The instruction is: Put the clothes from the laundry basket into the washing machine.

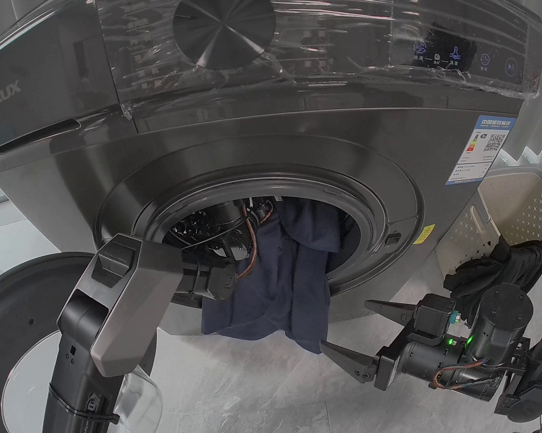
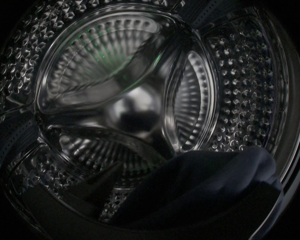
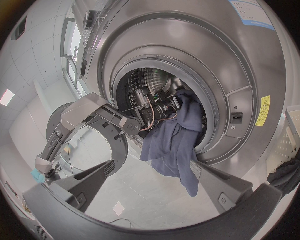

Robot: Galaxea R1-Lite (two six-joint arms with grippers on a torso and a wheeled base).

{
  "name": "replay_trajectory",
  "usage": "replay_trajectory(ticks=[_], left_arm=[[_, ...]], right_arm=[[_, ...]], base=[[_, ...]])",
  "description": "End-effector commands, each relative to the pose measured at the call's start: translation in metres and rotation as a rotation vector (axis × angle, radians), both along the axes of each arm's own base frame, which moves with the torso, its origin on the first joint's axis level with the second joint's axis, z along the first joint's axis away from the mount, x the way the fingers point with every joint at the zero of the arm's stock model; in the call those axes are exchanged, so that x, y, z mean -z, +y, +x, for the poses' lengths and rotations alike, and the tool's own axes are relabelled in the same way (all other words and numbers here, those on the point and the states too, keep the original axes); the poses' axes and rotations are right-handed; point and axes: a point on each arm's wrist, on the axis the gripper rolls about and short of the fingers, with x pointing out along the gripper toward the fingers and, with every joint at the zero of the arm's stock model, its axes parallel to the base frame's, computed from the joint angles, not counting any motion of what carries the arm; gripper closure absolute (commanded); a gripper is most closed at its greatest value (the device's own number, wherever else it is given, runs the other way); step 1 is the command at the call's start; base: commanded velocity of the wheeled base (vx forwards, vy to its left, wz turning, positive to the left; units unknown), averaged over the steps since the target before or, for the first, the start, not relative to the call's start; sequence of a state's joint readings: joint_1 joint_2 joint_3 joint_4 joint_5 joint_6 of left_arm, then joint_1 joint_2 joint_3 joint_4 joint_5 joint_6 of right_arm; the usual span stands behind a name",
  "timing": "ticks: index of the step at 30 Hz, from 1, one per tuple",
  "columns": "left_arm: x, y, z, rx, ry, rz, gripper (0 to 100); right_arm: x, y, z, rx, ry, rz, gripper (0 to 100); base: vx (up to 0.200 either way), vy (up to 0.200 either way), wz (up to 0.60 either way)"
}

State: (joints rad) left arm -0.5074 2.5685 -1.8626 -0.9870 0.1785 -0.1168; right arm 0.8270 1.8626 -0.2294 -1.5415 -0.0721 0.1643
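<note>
Clothes are split between two spots: a navy blue garment (image 1: 289,275) is draped over the lower lip of the washing machine (image 1: 277,138) opening, part of it inside the drum (image 2: 243,78) and the rest hanging down the front panel toward the floor, while a black garment (image 1: 495,269) lies bunched over the rim of the white laundry basket (image 1: 521,204), which stands just beside the machine on the robot's right. The round door (image 1: 16,311) is swung wide open on the left. The left arm (image 1: 127,289) reaches through the opening just beside the navy garment; its gripper is past the drum mouth by the cloth, and it is partly open and still opening. The right gripper (image 1: 346,328) hangs low over the grey tiled floor (image 1: 249,391) in front of the machine, near the hanging hem of the navy garment but not touching it, its jaws spread wide and holding nothing.
</note>
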Motion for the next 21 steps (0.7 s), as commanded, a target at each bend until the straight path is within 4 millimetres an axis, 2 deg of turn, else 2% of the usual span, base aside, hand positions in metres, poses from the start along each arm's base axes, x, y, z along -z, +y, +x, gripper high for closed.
replay_trajectory(ticks=[1, 5, 9, 14, 17, 18, 21], left_arm=[[0.004, 0.006, -0.017, 0.001, 0.118, 0.054, 0], [0.006, 0.009, -0.039, 0.030, 0.237, 0.091, 0], [0.018, 0.014, -0.052, 0.046, 0.339, 0.151, 0], [0.044, 0.014, -0.062, 0.075, 0.438, 0.219, 0], [0.049, 0.012, -0.061, 0.075, 0.447, 0.226, 0], [0.051, 0.011, -0.060, 0.075, 0.448, 0.227, 100], [0.046, 0.008, -0.053, 0.074, 0.428, 0.213, 100]], right_arm=[[0.000, 0.000, 0.000, -0.002, 0.000, -0.003, 0], [-0.001, 0.000, 0.001, 0.000, -0.004, 0.002, 0], [-0.001, 0.001, 0.001, -0.002, -0.005, 0.003, 0], [-0.001, 0.001, 0.001, -0.002, -0.007, 0.005, 0], [-0.002, 0.002, 0.001, -0.002, -0.008, 0.006, 0], [-0.002, 0.002, 0.001, -0.002, -0.009, 0.008, 0], [-0.002, 0.003, 0.001, -0.006, -0.010, 0.009, 0]], base=[[0.000, 0.000, 0.00], [0.000, 0.000, 0.00], [0.000, 0.000, 0.00], [0.000, 0.000, 0.00], [0.000, 0.000, 0.00], [0.000, 0.000, 0.00], [0.000, 0.000, 0.00]])
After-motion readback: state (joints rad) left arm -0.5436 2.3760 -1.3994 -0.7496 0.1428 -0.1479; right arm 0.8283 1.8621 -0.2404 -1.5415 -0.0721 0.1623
